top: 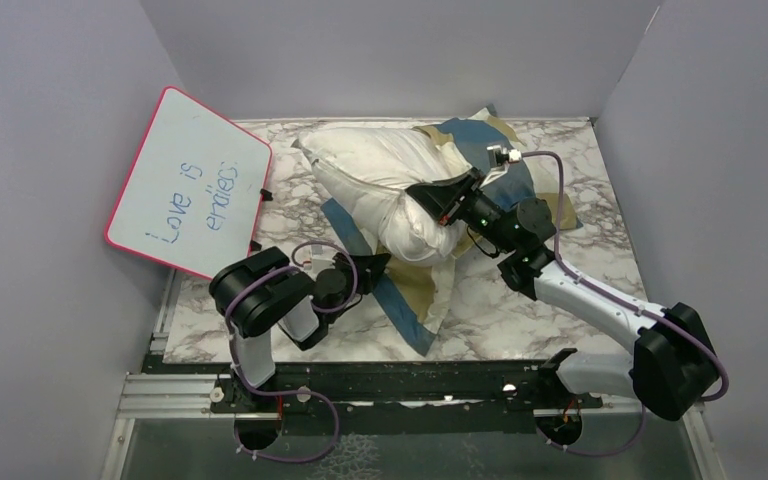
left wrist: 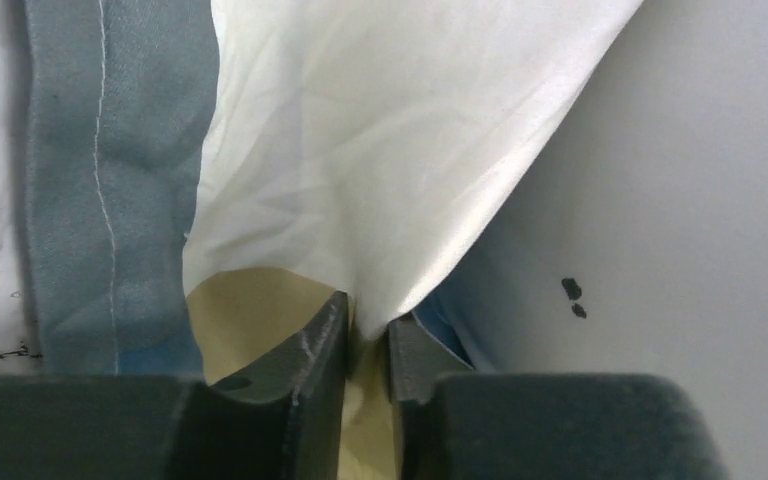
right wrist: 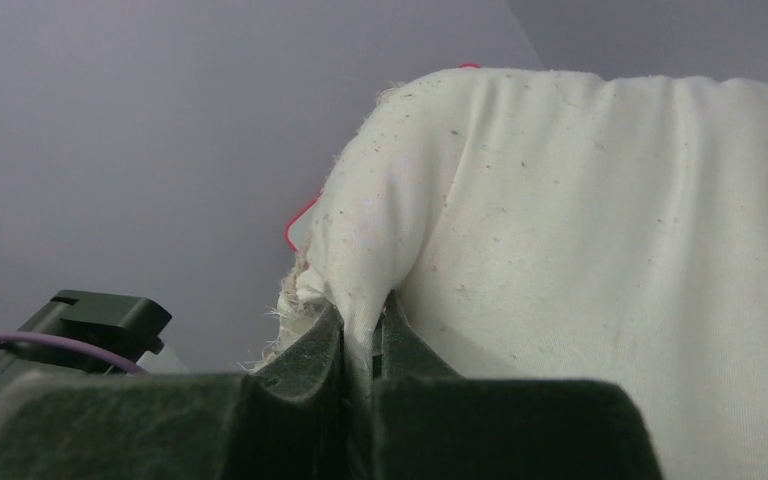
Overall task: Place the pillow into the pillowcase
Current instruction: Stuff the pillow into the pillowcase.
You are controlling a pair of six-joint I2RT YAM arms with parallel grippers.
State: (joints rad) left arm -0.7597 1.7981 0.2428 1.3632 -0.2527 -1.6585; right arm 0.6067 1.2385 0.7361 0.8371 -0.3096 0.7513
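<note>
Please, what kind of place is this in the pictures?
Probably a robot test cell, not a home: plain grey panels enclose a marble-patterned table, with the left arm and right arm bolted to a metal rail.

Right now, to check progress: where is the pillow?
In the top view the pillow is held up back-centre over the pillowcase, just right of the whiteboard; the right gripper pinches its near end.

Top camera looks down over the table [top: 520, 320]; 2 wrist cameras closely face pillow [right wrist: 610, 250] and pillowcase [left wrist: 360, 160].
</note>
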